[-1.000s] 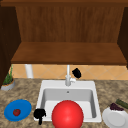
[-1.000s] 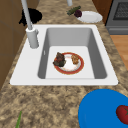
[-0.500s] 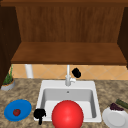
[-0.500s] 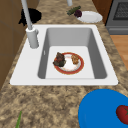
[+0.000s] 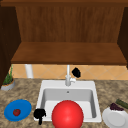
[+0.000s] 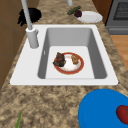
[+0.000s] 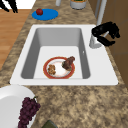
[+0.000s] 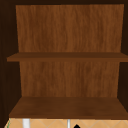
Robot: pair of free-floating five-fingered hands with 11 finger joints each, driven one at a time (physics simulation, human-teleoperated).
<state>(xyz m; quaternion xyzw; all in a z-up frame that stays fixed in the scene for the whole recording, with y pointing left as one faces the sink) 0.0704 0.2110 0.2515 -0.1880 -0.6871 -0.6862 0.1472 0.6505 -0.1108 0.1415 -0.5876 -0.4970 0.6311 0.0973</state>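
Hands: two, left hand [image 5: 39, 114] at 7 o'clock of the sink [image 5: 44, 84], right hand [image 5: 76, 72] at 1 o'clock. Plates: three, blue plate [image 5: 11, 109], white plate [image 5: 115, 119], red-rimmed plate [image 6: 79, 67]. Faucet [image 5: 68, 78]: one. Tomato [image 5: 16, 112]: one. Grape bunch [image 7: 27, 110]: one. Potted plant [image 5: 7, 81]: one.

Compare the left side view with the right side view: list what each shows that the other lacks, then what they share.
Left side view alone: a stove at the top right, and a cucumber beside the grapes at the far end.

Right side view alone: the fingers of the left robot hand at the top left.

Both: the sink, the potted plant, the red-rimmed plate of food in its basin, the faucet, the right robot hand beside the faucet with fingers curled, the blue plate with a tomato, and the white plate.
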